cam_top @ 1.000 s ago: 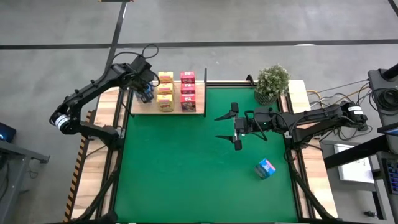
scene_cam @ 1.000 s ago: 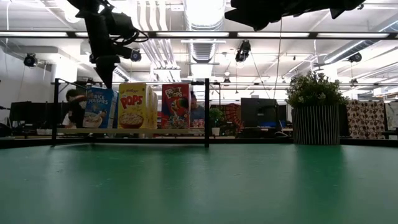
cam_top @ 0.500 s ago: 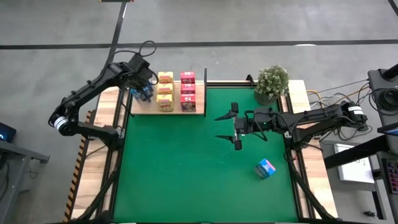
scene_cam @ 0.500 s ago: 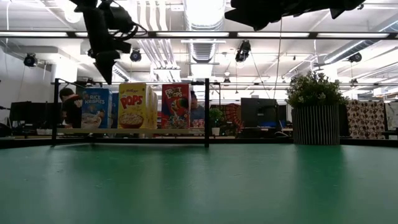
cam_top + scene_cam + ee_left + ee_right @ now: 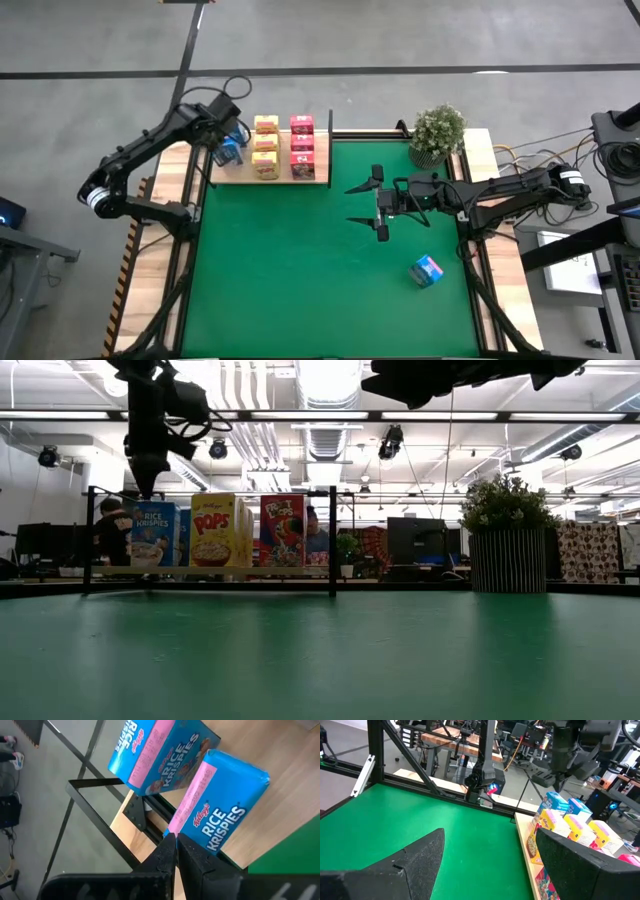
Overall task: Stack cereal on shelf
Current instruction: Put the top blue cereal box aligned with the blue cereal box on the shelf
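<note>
Eight cereal boxes (image 5: 265, 146) are stood on the shelf (image 5: 318, 176); one blue box (image 5: 428, 270) is left on the green mat (image 5: 300, 270), near its right edge. The left gripper (image 5: 222, 131) is pressed shut and empty over the shelf's left end; the right gripper (image 5: 367, 205) is spread wide, empty, over the mat

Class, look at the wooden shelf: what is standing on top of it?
On the shelf stand blue boxes, yellow boxes and pink boxes in rows. The left arm hides part of the blue row, so its count is unclear.

Counted in the high view: three yellow cereal boxes (image 5: 265, 146) and three pink cereal boxes (image 5: 302, 146) are seen on one shelf (image 5: 318, 174); two blue Rice Krispies boxes (image 5: 220, 805) stand there too, one blue box (image 5: 427, 270) lies apart, and one potted plant (image 5: 437, 132) is present.
</note>
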{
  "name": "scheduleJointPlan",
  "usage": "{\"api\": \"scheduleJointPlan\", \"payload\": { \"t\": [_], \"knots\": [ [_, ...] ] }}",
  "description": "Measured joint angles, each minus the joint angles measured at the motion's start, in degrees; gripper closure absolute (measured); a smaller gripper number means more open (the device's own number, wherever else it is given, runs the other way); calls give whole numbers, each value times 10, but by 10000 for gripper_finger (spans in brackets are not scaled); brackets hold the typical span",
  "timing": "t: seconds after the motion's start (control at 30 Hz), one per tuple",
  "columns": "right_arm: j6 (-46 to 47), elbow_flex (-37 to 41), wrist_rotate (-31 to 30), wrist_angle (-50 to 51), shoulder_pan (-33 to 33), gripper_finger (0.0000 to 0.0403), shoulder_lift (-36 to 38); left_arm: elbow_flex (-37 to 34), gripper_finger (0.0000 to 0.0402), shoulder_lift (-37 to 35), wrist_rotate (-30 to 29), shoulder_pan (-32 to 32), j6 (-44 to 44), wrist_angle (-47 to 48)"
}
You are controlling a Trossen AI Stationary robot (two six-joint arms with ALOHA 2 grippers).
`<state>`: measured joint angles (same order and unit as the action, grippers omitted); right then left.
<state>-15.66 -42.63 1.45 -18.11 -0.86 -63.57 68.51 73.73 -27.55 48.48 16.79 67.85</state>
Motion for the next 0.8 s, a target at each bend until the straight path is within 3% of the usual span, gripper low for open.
{"api": "scheduleJointPlan", "payload": {
  "t": [0.8],
  "knots": [
    [0, 0, 0, 0, 0, 99, 0, -27, 402, 6, 22, 0, -9, -52]
  ]
}}
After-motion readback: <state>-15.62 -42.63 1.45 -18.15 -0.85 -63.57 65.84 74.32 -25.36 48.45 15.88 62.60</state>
